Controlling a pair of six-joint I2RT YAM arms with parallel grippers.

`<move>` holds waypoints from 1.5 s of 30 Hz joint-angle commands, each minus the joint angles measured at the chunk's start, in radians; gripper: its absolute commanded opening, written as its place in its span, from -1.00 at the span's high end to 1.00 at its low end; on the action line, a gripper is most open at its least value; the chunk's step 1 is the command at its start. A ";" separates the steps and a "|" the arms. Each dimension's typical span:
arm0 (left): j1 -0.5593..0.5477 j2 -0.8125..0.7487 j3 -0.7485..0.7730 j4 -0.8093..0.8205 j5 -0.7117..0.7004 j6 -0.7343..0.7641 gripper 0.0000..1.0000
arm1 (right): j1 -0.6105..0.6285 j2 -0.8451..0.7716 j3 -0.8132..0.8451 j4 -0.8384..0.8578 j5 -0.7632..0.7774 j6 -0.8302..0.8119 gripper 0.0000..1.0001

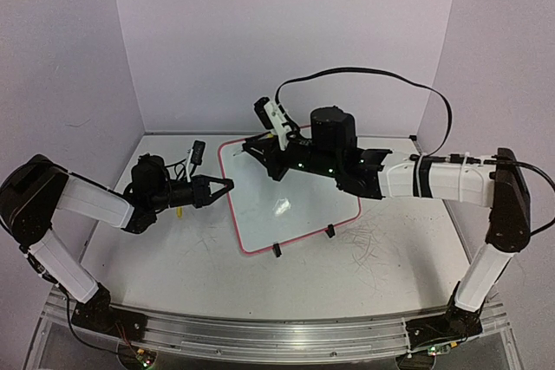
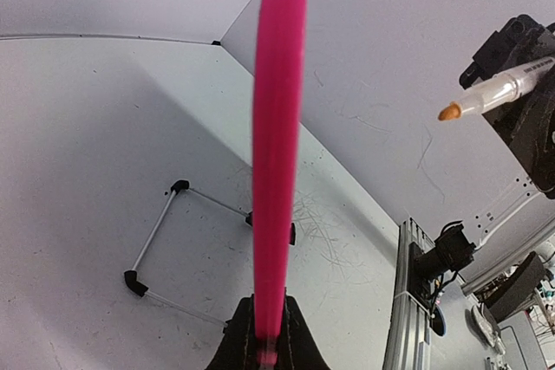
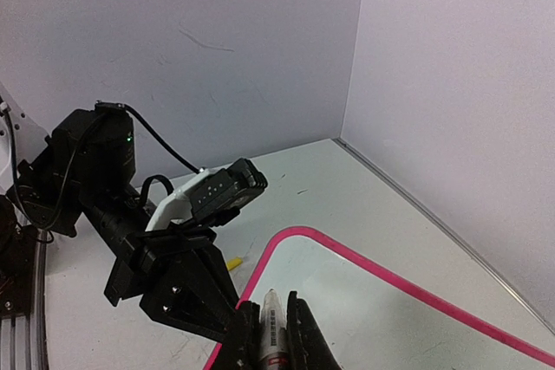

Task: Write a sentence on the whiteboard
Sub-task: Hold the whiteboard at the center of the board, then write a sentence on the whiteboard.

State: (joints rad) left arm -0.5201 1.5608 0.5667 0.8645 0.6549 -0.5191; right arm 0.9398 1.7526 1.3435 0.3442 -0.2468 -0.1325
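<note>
As left end effector pinches whiteboard (pink rim), right end effector clamps marker.

White table, faint scribbles on it, lilac walls

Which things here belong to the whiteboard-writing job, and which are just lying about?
Job: whiteboard; marker in the right gripper; left gripper clamping the board's frame.
Lying about: small yellow piece; scribbles on the table.
</note>
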 commanded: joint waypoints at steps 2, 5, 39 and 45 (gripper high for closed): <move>0.008 0.009 0.019 0.026 -0.003 0.047 1.00 | 0.025 0.028 0.056 0.049 0.046 -0.029 1.00; 0.008 0.011 0.015 0.026 0.002 0.058 1.00 | 0.031 0.047 0.069 0.049 0.070 -0.035 1.00; 0.008 0.018 0.029 0.026 0.039 0.046 1.00 | 0.033 0.083 0.065 0.090 0.143 -0.006 1.00; 0.008 0.017 0.027 0.026 0.041 0.045 1.00 | 0.034 0.081 0.062 0.090 0.165 -0.006 1.00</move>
State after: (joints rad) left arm -0.5154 1.5703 0.5678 0.8730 0.6857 -0.4970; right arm 0.9703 1.8328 1.3682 0.3958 -0.0994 -0.1520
